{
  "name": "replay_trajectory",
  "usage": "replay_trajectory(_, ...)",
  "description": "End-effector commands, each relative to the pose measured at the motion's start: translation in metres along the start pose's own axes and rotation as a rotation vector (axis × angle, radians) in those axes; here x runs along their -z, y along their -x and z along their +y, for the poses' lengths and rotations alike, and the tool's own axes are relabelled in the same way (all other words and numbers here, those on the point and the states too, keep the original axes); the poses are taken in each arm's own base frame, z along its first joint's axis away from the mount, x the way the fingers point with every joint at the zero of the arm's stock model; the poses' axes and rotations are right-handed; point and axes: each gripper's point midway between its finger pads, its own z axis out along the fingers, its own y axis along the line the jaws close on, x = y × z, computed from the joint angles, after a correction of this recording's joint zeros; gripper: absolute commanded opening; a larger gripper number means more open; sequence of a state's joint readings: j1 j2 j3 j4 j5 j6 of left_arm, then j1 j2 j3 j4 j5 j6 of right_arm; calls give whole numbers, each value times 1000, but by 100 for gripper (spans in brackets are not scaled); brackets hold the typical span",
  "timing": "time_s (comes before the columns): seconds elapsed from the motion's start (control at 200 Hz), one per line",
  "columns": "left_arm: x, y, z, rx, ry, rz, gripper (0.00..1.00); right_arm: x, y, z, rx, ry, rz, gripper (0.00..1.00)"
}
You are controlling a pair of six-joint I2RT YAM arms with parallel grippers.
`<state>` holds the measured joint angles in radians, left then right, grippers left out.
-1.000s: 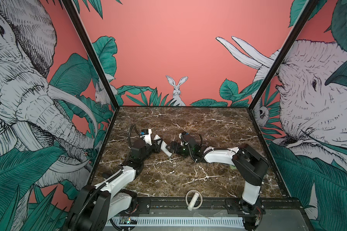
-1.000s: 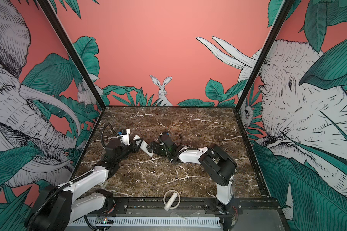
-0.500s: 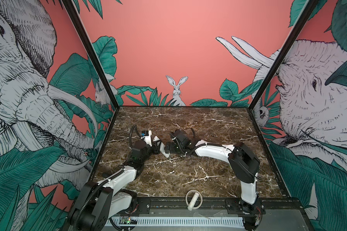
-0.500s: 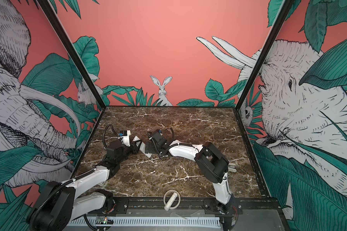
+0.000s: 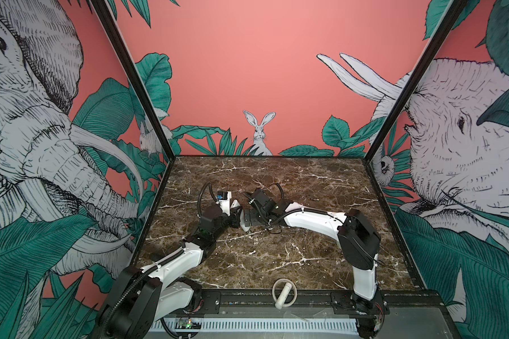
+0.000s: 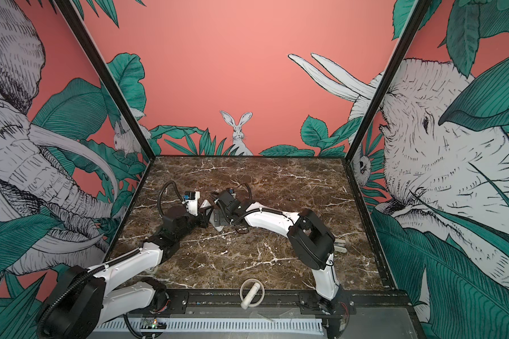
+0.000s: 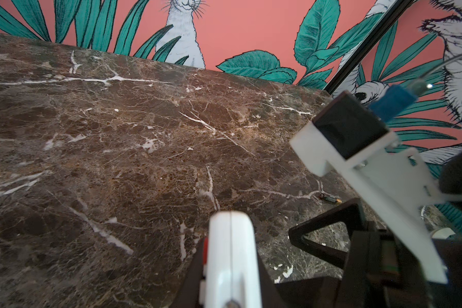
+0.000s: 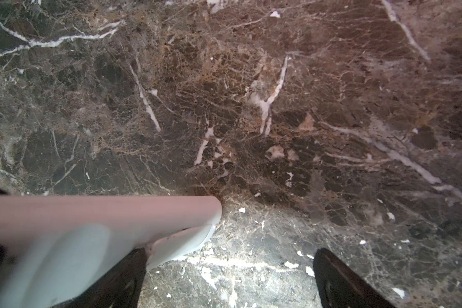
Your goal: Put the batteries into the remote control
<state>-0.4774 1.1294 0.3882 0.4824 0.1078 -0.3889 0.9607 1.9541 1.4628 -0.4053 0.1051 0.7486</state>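
Observation:
The remote control is a slim white bar with a red mark on one side, and my left gripper is shut on it, black fingers on both sides. In both top views it is held well above the table, left of middle. My right gripper is open. The remote's plain end lies against one of its fingers, and the other finger stands well apart. One of the batteries, a small dark cylinder, lies alone on the marble further right.
A white cylinder with a ring rests at the front edge. A small pale object lies behind the right arm's elbow. The right arm's wrist camera mount is close beside the left gripper. Patterned walls enclose the marble table.
The right arm has turned its gripper beside the remote's end. The left arm with the remote has hardly moved.

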Motion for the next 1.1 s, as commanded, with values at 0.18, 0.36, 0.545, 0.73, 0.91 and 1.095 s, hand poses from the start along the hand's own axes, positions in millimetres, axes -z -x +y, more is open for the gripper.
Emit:
replay_trajectory(0.18, 5, 5, -37, 18, -150, 8, 0, -3, -14, -10, 43, -29, 2, 97)
replay_trajectory(0.36, 5, 5, -36, 20, -147, 11, 0, 4, -12, -12, 45, -26, -17, 97)
replay_trajectory(0.545, 4, 4, -34, 19, -137, 10, 0, 8, -10, -12, 53, -28, -19, 97)
replay_trajectory(0.73, 4, 3, -33, 11, -132, 17, 0, 10, -11, -16, 85, -60, -3, 97)
replay_trajectory(0.91, 3, 2, -33, 2, -131, 24, 0, 17, -5, -16, 120, -69, -12, 97)
replay_trajectory(1.095, 1, -1, -32, -2, -132, 35, 0, 23, 1, -16, 179, -97, -8, 97)
